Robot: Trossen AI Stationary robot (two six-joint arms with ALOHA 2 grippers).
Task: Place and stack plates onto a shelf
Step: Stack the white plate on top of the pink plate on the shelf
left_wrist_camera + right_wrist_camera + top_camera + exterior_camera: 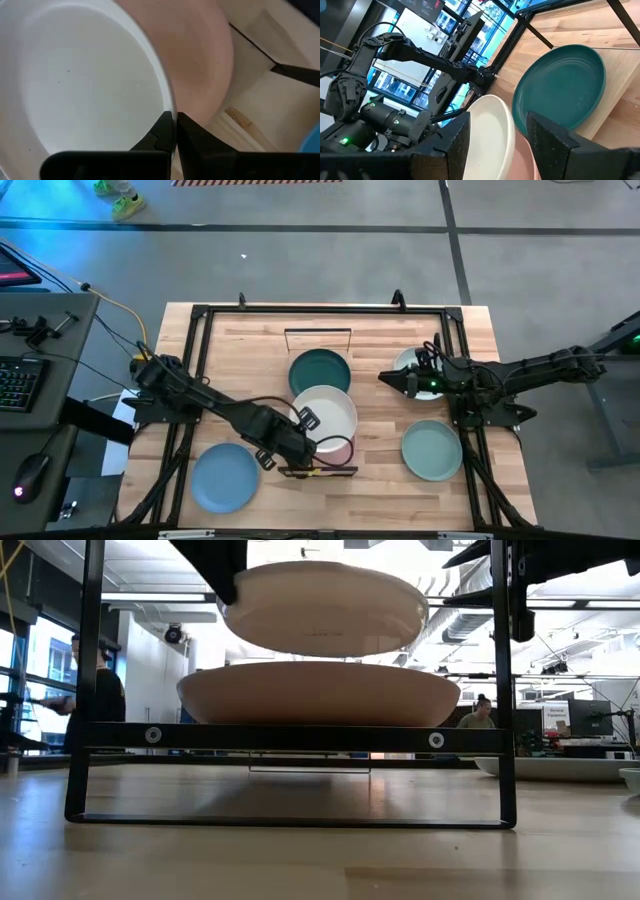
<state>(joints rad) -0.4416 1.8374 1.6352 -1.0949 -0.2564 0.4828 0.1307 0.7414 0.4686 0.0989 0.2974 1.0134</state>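
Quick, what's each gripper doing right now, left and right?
Left gripper: shut on the white plate's rim, holding it above the pink plate.
Right gripper: open, empty, beside the teal plate.

Grey floor point(330, 265) surrounds the table; big windows point(40, 670) and ceiling ducts point(470, 625) behind.

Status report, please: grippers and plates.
Left gripper shut on white plate, held above pink plate on shelf. Right gripper open, idle.
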